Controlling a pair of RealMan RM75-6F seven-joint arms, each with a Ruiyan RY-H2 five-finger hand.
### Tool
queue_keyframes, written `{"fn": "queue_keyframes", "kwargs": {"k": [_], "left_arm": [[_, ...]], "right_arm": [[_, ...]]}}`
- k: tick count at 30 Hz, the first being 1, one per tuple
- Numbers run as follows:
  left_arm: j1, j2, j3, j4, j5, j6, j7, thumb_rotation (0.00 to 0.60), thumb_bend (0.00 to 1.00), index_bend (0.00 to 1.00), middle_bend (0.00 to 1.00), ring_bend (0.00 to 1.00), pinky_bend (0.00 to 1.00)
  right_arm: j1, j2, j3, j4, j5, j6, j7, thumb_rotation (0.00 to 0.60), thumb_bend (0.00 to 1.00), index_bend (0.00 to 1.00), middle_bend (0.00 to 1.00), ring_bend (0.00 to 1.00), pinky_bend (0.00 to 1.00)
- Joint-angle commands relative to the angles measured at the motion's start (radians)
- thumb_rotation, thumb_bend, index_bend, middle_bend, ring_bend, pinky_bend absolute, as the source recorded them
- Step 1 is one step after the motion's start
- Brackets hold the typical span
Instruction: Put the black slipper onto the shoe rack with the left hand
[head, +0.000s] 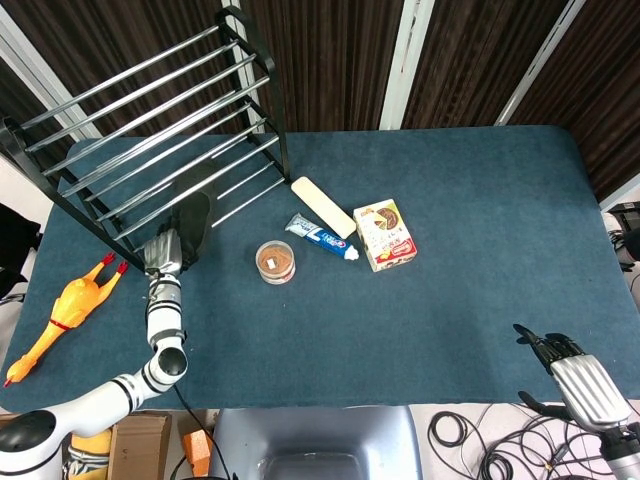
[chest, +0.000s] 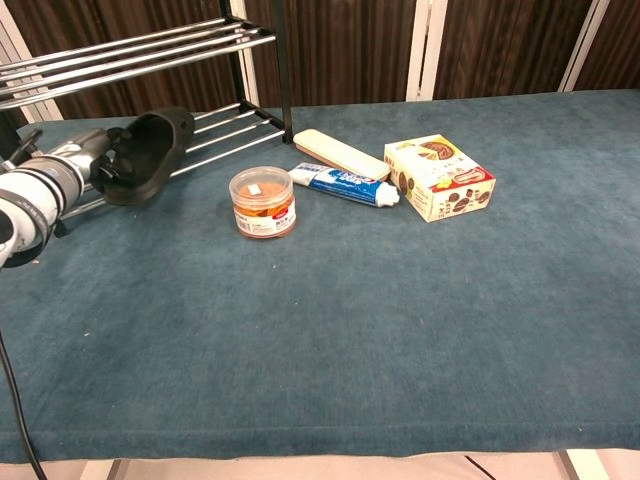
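Now the left hand (chest: 85, 160) grips the black slipper (chest: 148, 152) by its heel, fingers closed around it, held at the lower rails inside the shoe rack (head: 160, 130) at the far-left corner; next, settle it onto the rails and release; the right hand (head: 585, 385) hangs idle, fingers apart.

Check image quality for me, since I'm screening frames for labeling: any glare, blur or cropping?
Head view: sharp, evenly lit; bright glints on the rack bars; right hand cropped at the corner. Chest view: sharp at centre; left hand and slipper dark, detail hard to read; arm cut by the frame edge.
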Motion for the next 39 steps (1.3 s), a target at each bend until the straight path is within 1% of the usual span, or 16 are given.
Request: {"fn": "queue_keyframes", "kwargs": {"k": [1, 4, 6, 9, 17, 22, 24, 27, 30, 34, 37, 39], "left_arm": [[0.005, 0.012, 0.003, -0.028, 0.003, -0.011, -0.025, 0.528, 0.80, 0.00, 0.09, 0.10, 0.37], [0.008, 0.015, 0.009, -0.042, 0.029, -0.032, -0.078, 0.549, 0.80, 0.00, 0.09, 0.10, 0.37], [0.009, 0.015, 0.014, -0.044, 0.055, -0.056, -0.124, 0.578, 0.81, 0.00, 0.09, 0.10, 0.36], [0.006, 0.014, 0.019, -0.041, 0.073, -0.084, -0.167, 0.600, 0.80, 0.00, 0.09, 0.10, 0.36], [-0.009, -0.011, 0.033, -0.013, 0.170, -0.079, -0.281, 0.600, 0.80, 0.00, 0.09, 0.09, 0.34], [-0.013, -0.020, 0.045, 0.013, 0.202, -0.057, -0.303, 0.600, 0.80, 0.00, 0.08, 0.08, 0.32], [-0.010, -0.017, 0.051, 0.010, 0.213, -0.047, -0.306, 0.600, 0.80, 0.00, 0.08, 0.09, 0.33], [0.001, -0.002, 0.058, -0.021, 0.229, -0.030, -0.315, 0.582, 0.79, 0.00, 0.09, 0.10, 0.40], [0.018, 0.022, 0.068, -0.071, 0.247, -0.009, -0.320, 0.565, 0.79, 0.00, 0.11, 0.12, 0.42], [0.053, 0.075, 0.084, -0.174, 0.263, 0.013, -0.322, 0.555, 0.79, 0.00, 0.13, 0.14, 0.44], [0.115, 0.162, 0.129, -0.330, 0.307, 0.038, -0.328, 0.529, 0.77, 0.00, 0.14, 0.17, 0.44], [0.184, 0.261, 0.193, -0.475, 0.367, 0.062, -0.331, 0.508, 0.70, 0.00, 0.15, 0.19, 0.42]], "right_arm": [[0.000, 0.000, 0.000, 0.000, 0.001, 0.000, 0.000, 0.600, 0.16, 0.00, 0.26, 0.27, 0.21], [0.001, 0.000, 0.000, 0.001, 0.001, -0.002, 0.001, 0.600, 0.16, 0.00, 0.26, 0.27, 0.21], [0.001, 0.001, 0.001, 0.000, 0.002, -0.002, 0.003, 0.600, 0.16, 0.00, 0.26, 0.27, 0.21], [0.001, 0.001, 0.002, -0.001, 0.004, -0.002, 0.003, 0.600, 0.16, 0.00, 0.26, 0.27, 0.21], [0.002, 0.003, 0.002, 0.001, 0.005, -0.003, 0.009, 0.600, 0.16, 0.00, 0.26, 0.28, 0.21], [0.001, 0.004, 0.002, 0.002, 0.004, 0.000, 0.012, 0.600, 0.16, 0.00, 0.26, 0.28, 0.21], [0.002, 0.004, 0.002, 0.003, 0.003, 0.000, 0.012, 0.600, 0.16, 0.00, 0.26, 0.28, 0.21], [0.003, 0.003, 0.002, 0.002, 0.004, -0.005, 0.007, 0.600, 0.16, 0.00, 0.26, 0.28, 0.21], [0.003, 0.002, 0.002, 0.000, 0.006, -0.006, 0.003, 0.600, 0.16, 0.00, 0.26, 0.28, 0.21], [0.002, 0.001, 0.002, -0.001, 0.008, -0.007, -0.001, 0.600, 0.16, 0.00, 0.26, 0.28, 0.21], [0.000, 0.002, 0.002, 0.000, 0.008, -0.002, 0.003, 0.600, 0.16, 0.00, 0.26, 0.28, 0.21], [-0.002, 0.003, 0.005, 0.002, 0.010, 0.005, 0.007, 0.600, 0.16, 0.00, 0.26, 0.28, 0.21]]}}
